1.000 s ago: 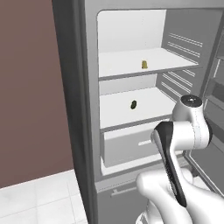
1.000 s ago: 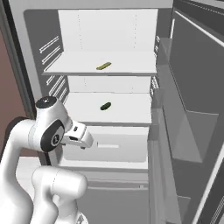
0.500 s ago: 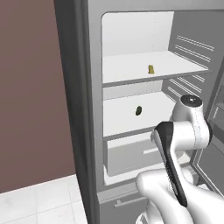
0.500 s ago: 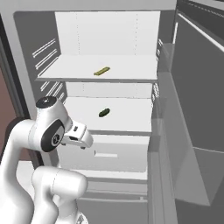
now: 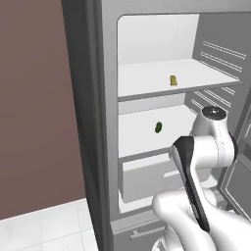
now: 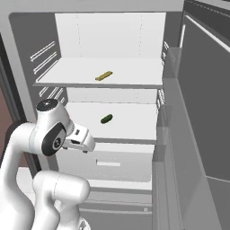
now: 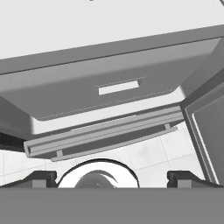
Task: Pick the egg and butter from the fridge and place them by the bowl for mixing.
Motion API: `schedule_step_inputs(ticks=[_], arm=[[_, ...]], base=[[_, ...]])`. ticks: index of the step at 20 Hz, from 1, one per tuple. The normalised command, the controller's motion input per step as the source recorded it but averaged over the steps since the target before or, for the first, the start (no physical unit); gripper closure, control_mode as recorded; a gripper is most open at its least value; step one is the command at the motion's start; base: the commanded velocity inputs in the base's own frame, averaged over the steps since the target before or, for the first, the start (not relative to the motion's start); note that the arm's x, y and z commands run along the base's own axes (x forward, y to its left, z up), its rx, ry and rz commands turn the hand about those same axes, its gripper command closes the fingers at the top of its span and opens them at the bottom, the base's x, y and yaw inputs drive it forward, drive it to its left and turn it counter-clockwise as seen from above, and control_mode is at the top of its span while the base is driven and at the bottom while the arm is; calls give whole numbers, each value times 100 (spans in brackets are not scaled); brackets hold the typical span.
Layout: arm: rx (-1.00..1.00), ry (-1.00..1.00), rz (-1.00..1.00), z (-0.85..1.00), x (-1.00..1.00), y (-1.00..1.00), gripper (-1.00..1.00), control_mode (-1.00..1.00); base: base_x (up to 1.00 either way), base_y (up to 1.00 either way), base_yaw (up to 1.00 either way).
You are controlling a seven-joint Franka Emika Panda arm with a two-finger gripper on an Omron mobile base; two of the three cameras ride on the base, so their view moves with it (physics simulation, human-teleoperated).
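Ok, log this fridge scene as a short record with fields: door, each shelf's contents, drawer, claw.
fridge door: open; fridge interior white
upper shelf: butter, a thin yellow stick lying flat
lower shelf: small dark green oblong item
drawer: white drawer below the shelves, shut
egg: not spotted on the shelves
claw: claw open, holding nothing, in front of the drawer, apart from both items

No writing, label, brand, number or sign can be read anywhere. The fridge (image 6: 112,40) has plain white walls, shelves and drawer, its door is bare grey, and the yellow stick and small green item on the shelves carry no legible marks.
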Motion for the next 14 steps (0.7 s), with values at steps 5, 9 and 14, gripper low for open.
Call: schedule_step_inputs(ticks=[5, 9, 14], arm=[[0, 0, 0, 0, 0, 0, -100, 100], [0, 0, 0, 0, 0, 0, -100, 100], [0, 0, 0, 0, 0, 0, -100, 100]], base=[[2, 0, 0], [0, 0, 0], [0, 0, 0]])
